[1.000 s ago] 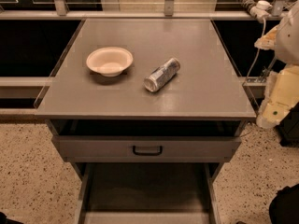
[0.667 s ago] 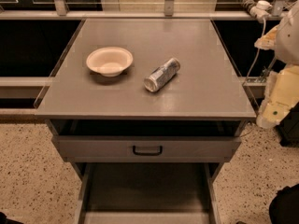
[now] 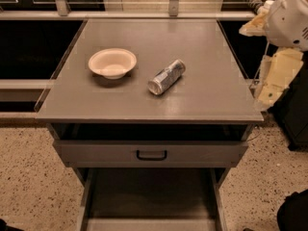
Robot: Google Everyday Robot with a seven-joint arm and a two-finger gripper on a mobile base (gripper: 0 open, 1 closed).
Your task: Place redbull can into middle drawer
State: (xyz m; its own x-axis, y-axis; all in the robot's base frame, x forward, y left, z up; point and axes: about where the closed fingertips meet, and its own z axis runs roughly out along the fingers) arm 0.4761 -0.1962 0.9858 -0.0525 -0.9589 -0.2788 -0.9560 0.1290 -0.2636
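Lying on its side on the top (image 3: 204,57), can (image 3: 166,76) resting near the bowl (image 3: 112,63), shiny end pointing front-left, drawer (image 3: 149,196) sitting pulled out below, gripper (image 3: 275,81) hanging beside the top's right edge — spread wide open.

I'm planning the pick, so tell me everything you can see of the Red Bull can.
The slim silver-and-blue metal redbull can lies on its side on the grey cabinet top, right of the cream-white round bowl, not touching it. Its shiny round end points front-left, the body angling back-right. Only the top touches it; the robot's claw hangs beyond the top's right edge, away from it.
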